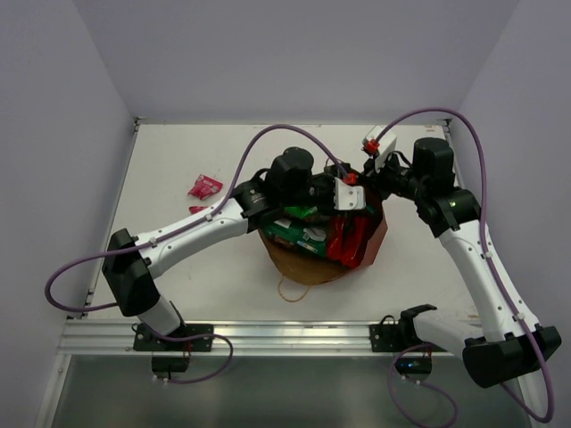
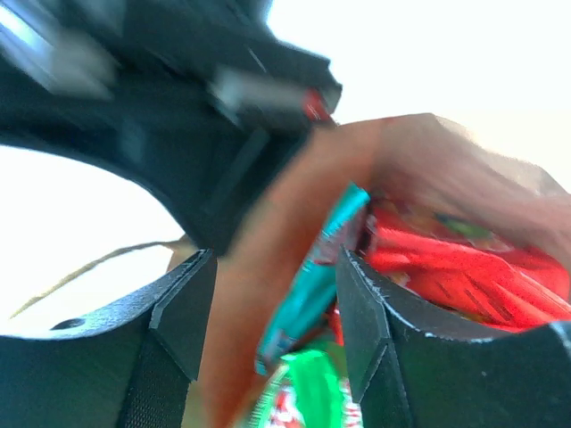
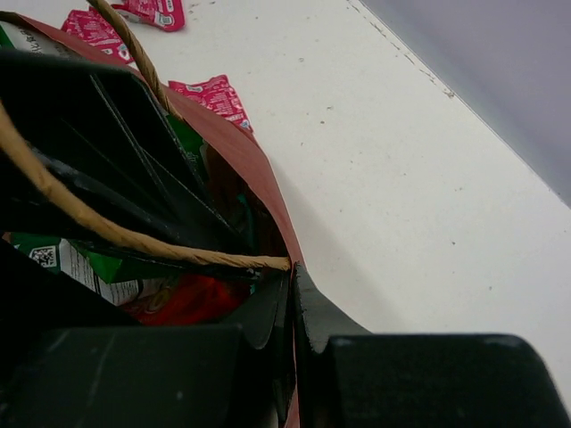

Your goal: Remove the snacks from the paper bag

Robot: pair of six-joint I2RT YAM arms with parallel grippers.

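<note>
The red-brown paper bag lies at the table's middle with its mouth toward both grippers. My left gripper is at the mouth, open, with the bag's wall and a teal packet between its fingers. Below them shows the green-white chip bag, and to the right a red packet. My right gripper is shut on the paper bag's rim, beside the twisted handle. Three red-pink sachets lie on the table outside; the top view shows them at the left.
The white table is walled on three sides, with the back wall behind the bag. A metal rail runs along the near edge. The bag's second handle loops toward the rail. Purple cables arch over both arms.
</note>
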